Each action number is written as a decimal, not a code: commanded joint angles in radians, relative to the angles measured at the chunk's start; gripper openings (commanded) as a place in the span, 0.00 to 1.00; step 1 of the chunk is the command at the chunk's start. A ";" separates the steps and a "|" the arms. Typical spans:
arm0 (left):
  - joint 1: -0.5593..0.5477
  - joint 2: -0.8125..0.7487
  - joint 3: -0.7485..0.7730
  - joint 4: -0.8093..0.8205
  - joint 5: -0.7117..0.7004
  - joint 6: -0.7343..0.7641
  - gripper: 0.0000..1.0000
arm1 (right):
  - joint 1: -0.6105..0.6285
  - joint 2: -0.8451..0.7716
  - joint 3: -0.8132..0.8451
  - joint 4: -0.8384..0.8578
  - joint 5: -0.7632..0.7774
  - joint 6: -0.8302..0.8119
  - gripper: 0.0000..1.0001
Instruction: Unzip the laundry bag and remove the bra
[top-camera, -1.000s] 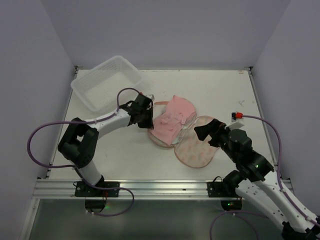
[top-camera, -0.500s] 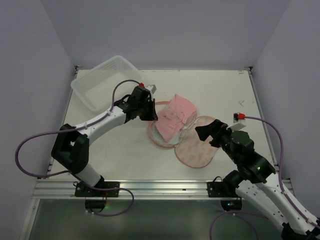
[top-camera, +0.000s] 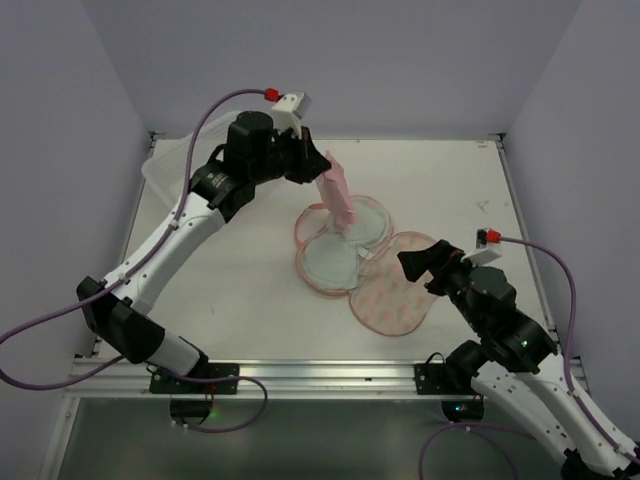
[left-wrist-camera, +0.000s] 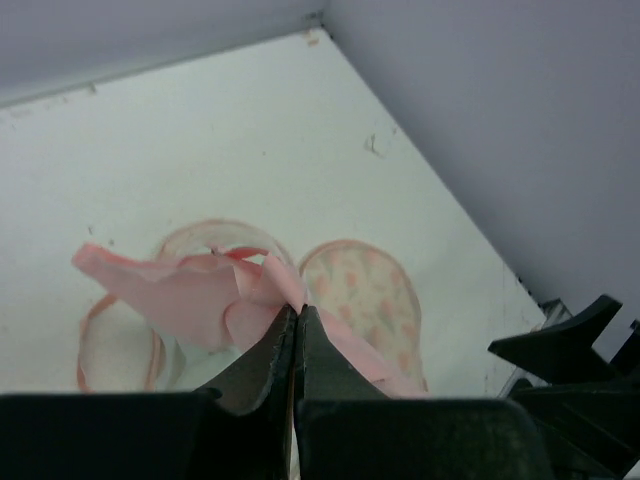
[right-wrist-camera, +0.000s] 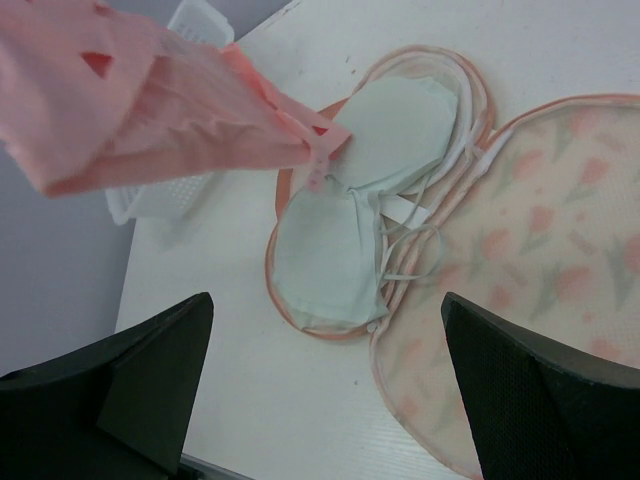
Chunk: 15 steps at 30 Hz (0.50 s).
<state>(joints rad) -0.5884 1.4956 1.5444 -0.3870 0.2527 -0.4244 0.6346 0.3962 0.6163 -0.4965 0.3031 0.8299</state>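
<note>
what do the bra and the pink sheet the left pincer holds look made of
The bra: soft matte mint fabric, probably over moulded foam, since both cups keep smooth rounded shapes. The pink sheet: thin limp cloth, maybe mesh; it folds and droops from the left pincer and shows small triangular cut-outs.

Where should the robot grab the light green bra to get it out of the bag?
Probably at the narrow middle where the two cups of the bra meet, coming straight down. It lies flat in the open laundry bag, whose rim blocks a sideways reach, and the middle looks thin enough to pinch. The open right gripper is free; the left gripper holds pink cloth.
</note>
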 joint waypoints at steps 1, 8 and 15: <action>0.059 0.011 0.204 -0.071 -0.036 0.068 0.00 | -0.003 -0.011 0.048 -0.004 0.034 -0.009 0.98; 0.229 0.071 0.433 -0.125 -0.029 0.076 0.00 | -0.001 -0.005 0.065 -0.007 0.014 -0.029 0.98; 0.461 0.150 0.609 -0.115 0.054 0.029 0.00 | -0.003 0.039 0.083 -0.005 -0.005 -0.054 0.98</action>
<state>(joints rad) -0.1955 1.6180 2.0674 -0.4969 0.2565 -0.3820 0.6346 0.4065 0.6529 -0.5098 0.2970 0.8013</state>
